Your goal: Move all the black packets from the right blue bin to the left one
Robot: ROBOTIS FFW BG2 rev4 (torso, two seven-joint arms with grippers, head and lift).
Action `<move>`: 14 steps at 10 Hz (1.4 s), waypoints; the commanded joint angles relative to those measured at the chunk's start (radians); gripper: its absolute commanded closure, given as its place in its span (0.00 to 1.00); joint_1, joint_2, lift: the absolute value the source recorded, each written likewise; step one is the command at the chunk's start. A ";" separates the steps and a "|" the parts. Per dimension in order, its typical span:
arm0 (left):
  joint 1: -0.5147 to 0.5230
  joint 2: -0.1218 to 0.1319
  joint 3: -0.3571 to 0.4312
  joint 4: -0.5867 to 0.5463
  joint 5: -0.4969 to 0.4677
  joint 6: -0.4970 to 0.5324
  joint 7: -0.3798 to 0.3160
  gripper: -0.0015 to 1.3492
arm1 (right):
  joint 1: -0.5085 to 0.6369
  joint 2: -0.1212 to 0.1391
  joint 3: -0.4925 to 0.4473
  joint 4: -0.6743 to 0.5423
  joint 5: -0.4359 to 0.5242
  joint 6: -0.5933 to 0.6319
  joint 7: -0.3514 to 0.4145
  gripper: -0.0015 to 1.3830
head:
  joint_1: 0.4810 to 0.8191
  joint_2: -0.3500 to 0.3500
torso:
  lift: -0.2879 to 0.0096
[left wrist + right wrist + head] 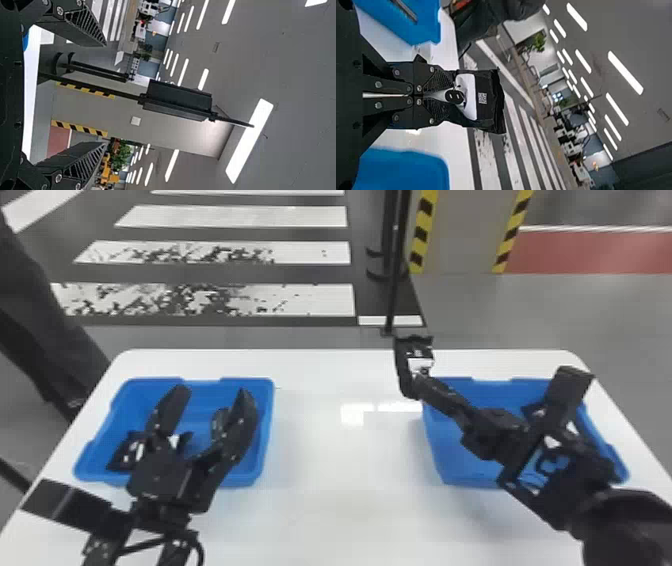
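- Fingers of my right gripper, head view: clenched on a black packet, beside the far inner corner of the right blue bin. My left gripper hangs spread above the left blue bin, where a dark packet lies. Step in hand, as I judge it: transfer.
- Left wrist view: my left fingers stand apart, nothing between them.
- Right wrist view: the packet is pinched at one end. Next, I should carry it leftward, avoid my left gripper, lower and release.
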 commanded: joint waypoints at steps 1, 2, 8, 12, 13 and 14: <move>-0.007 0.004 -0.022 -0.023 0.022 0.022 -0.001 0.12 | -0.020 -0.014 0.118 0.015 -0.076 -0.058 0.003 0.92 | 0.63 0.57 | 0.50; -0.014 0.007 -0.034 -0.045 0.030 0.071 -0.010 0.12 | -0.037 -0.023 0.198 0.029 -0.116 -0.080 0.003 0.92 | 0.63 0.63 | 0.50; -0.046 0.018 -0.058 -0.074 0.028 0.248 -0.044 0.12 | -0.131 -0.062 0.501 0.051 -0.232 -0.148 -0.012 0.92 | 0.63 0.82 | 0.50; -0.046 0.018 -0.050 -0.074 -0.024 0.287 -0.035 0.19 | -0.150 -0.068 0.549 0.059 -0.255 -0.146 -0.017 0.92 | 0.63 0.88 | 0.50; -0.044 0.017 -0.050 -0.074 -0.050 0.250 -0.012 0.54 | -0.155 -0.068 0.549 0.059 -0.257 -0.148 -0.017 0.92 | 0.63 0.89 | 0.50; -0.039 0.017 -0.056 -0.079 -0.046 0.250 0.002 0.54 | -0.158 -0.069 0.549 0.061 -0.265 -0.148 -0.017 0.92 | 0.63 0.89 | 0.50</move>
